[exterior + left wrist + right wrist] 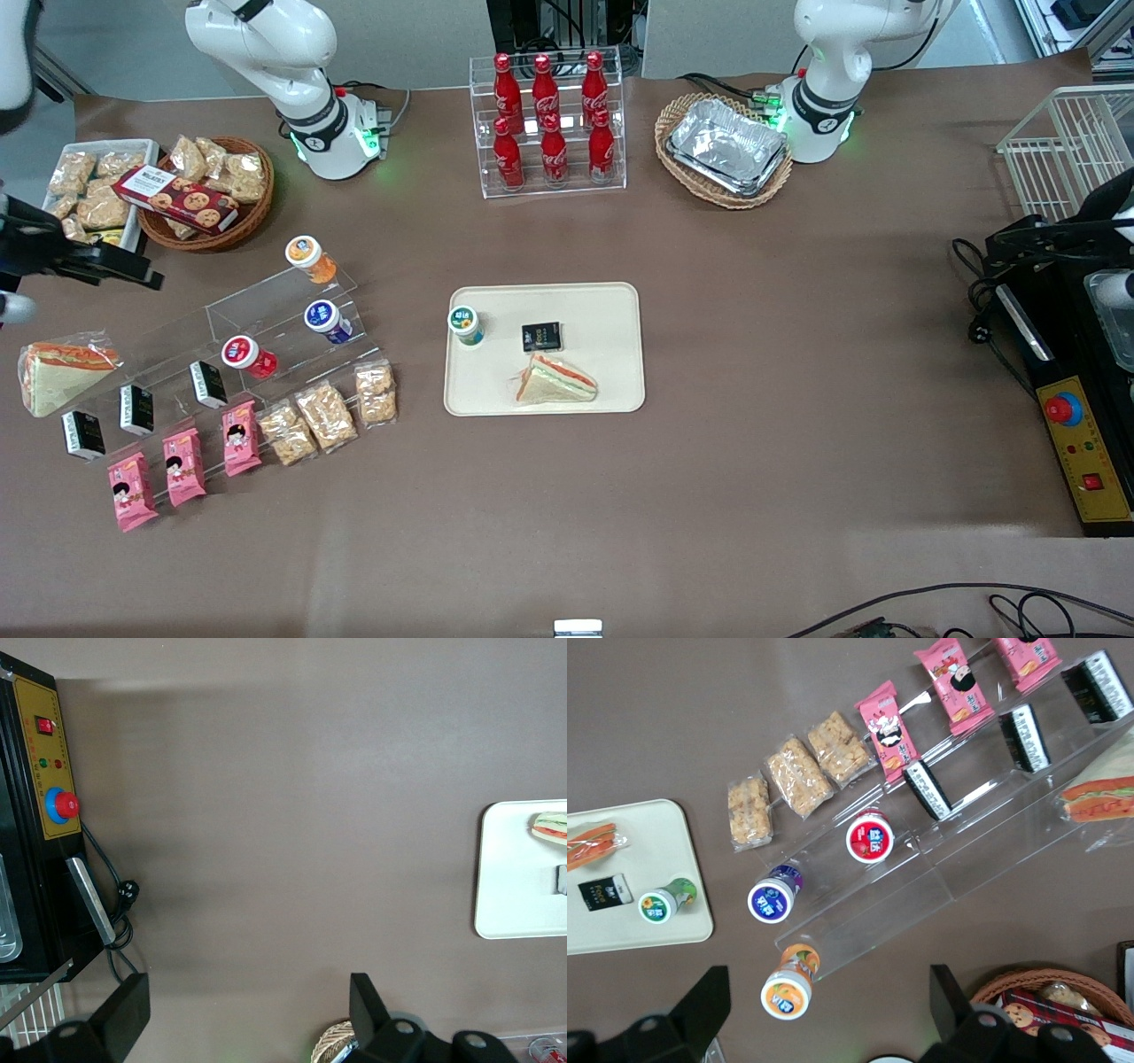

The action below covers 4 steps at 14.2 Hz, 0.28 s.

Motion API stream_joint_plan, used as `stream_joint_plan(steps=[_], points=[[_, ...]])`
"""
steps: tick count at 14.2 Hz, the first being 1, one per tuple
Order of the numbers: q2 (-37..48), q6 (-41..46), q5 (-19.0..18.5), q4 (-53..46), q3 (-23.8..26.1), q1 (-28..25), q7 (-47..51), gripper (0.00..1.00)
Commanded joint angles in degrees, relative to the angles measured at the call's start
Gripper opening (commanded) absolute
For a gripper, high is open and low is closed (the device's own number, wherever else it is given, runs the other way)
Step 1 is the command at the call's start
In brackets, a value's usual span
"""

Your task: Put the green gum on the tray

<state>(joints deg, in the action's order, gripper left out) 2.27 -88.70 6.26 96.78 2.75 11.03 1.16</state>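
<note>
Now the right arm's gripper (pixel 826 1010) hangs high above the working arm's end of the table, its two dark fingers (pixel 704 1001) spread wide apart and holding nothing. Directly under it a clear acrylic step rack (pixel 266 323) carries an orange-capped bottle (pixel 309 257), a blue-capped bottle (pixel 325 320) and a red-capped bottle (pixel 247 356).

Toward the table's middle lies the tray (pixel 611 306), cream-beige with a low rim. The green gum (pixel 465 324) stands upright on it, close to the edge facing the rack, with a small black packet (pixel 541 337) and a wrapped sandwich (pixel 555 381) beside it.

A plain brown cloth (pixel 753 461) covers the whole table. In the front view the gripper is mostly cut off by the frame's edge.
</note>
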Motion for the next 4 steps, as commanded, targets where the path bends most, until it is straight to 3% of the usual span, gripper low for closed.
stream_joint_plan(steps=[1, 4], points=[[-1.30, 5.38, -0.10, -6.95, -0.55, -0.04, -0.46, 1.00], [-2.44, 5.02, -0.37, -6.95, -0.47, 0.04, -0.55, 1.00]])
